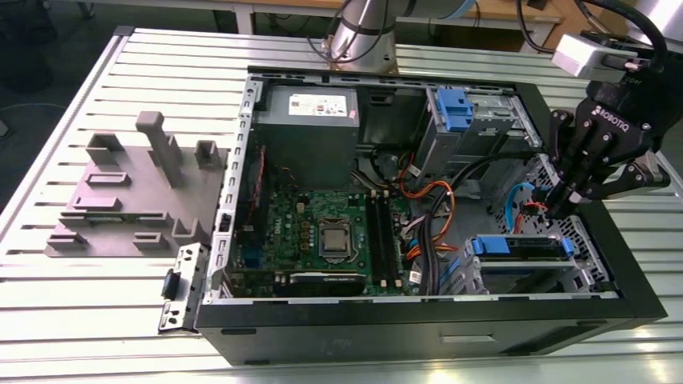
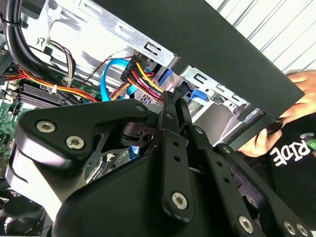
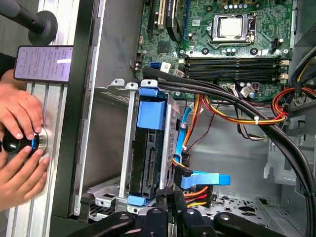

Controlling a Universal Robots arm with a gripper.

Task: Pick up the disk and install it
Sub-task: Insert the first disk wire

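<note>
Overall light: You are working under bright, even room light from above; the ribbed metal counter (image 1: 64,272) shines pale in the exterior view.
Glare: Bare metal inside the computer case (image 1: 427,320) blows out white in the second wrist view.
Shadows: Soft and short; the case's interior sits dimmer than its surroundings.
Focus: The motherboard (image 3: 232,44) reads crisp in the first wrist view; the black pincer (image 2: 170,106) looms close and soft in the second.
Distortion: Straight edges bow slightly toward both wrist views' borders.
</note>
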